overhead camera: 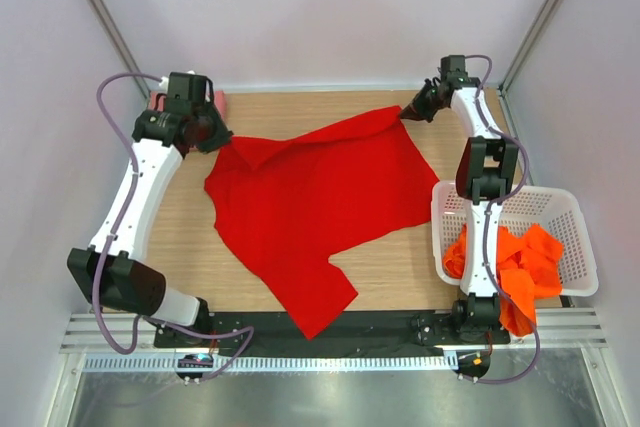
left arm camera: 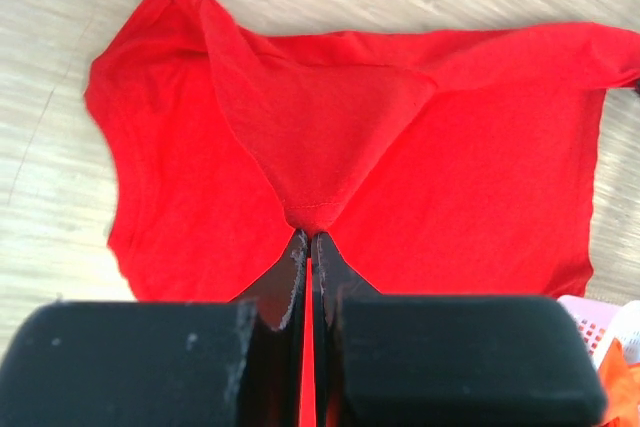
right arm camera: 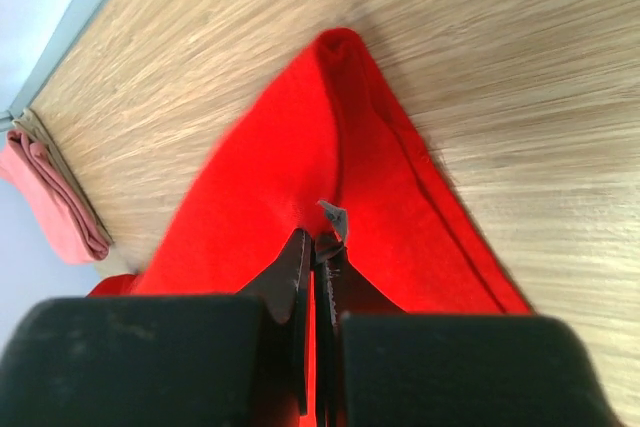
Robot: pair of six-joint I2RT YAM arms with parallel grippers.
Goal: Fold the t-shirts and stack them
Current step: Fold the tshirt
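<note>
Left gripper: jaws pressed together on a pinch of red cloth, in the upper left of the overhead view. In its own wrist view a triangular flap of the shirt rises to the fingertips.
Right gripper: closed as well, clamping another corner of the same shirt, right of centre at the top of the overhead view. A small grey tag sits beside the tips in its wrist view.
Red t-shirt: spread over the middle of the table. Its far edge is drawn up between the two grippers, and a loose point trails toward bottom centre.
Step in hand: probably folding the far side of this shirt, held at two far corners, over its spread body.
Next move calls for: both arms travelling together and keeping the held edge taut, so the cloth lands flat. The near part already lies flat.
Salmon pink shirt: folded at the far upper left, just behind the left gripper, likely the start of the stack.
Orange shirts: heaped in the white basket at lower right, waiting.
Hard to make out: which parts of the shirt are held, hem or shoulders. The pink shirt is largely hidden by the left arm. How many orange shirts there are cannot be counted.
</note>
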